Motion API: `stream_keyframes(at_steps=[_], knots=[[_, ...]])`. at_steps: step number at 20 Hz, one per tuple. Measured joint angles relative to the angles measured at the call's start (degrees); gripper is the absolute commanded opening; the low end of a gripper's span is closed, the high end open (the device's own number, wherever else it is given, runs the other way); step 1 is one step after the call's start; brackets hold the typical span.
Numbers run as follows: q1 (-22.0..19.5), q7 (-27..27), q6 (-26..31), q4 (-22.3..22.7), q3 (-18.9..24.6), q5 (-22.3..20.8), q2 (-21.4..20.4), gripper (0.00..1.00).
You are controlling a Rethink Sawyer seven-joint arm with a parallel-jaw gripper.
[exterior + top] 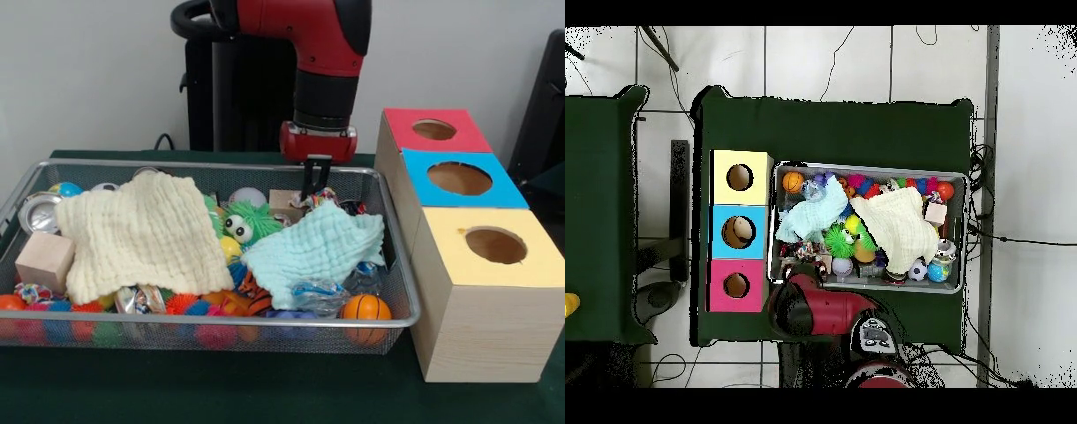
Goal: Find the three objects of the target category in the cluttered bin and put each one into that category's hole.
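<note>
We take the silver wire-mesh bin [399, 322] as our landmark. Inside it we count two cloths: a cream waffle-weave cloth [141, 234] spread over its left half in the front view, and a pale blue cloth [313, 247] over its right half. Between the cloths sits a fuzzy green toy with googly eyes [247, 223]. At the bin's near right corner lies a small orange basketball [365, 309]; at its left wall we note one plain wooden cube [44, 261] and, behind it, one shiny metal tin [37, 212]. Small bright balls fill the near edge.

Just beside the bin's right wall stand three wooden boxes, each with one round hole: a yellow-topped box [490, 247] nearest, a blue-topped box [459, 179], and a red-topped box [433, 131].

The black gripper [313, 181] hangs over the bin's far edge; we cannot tell how its fingers stand.
</note>
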Motion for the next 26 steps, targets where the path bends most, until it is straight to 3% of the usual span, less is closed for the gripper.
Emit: stream_keyframes(at_steps=[8, 13, 17, 20, 26], knots=[[1.53, 0.0, 0.02, -0.93, -0.9, -0.18, 0.28, 0.0], [-1.66, 0.0, 2.27, -0.83, 1.41, -1.28, -2.1, 0.0], [-5.89, 0.0, 8.93, -0.83, 4.4, -1.4, -5.73, 0.0], [-9.08, 0.0, 19.39, -0.8, 6.9, -1.39, -10.22, 0.0], [-9.35, 0.0, 30.44, -1.32, 8.38, -0.72, -14.99, 0.0]])
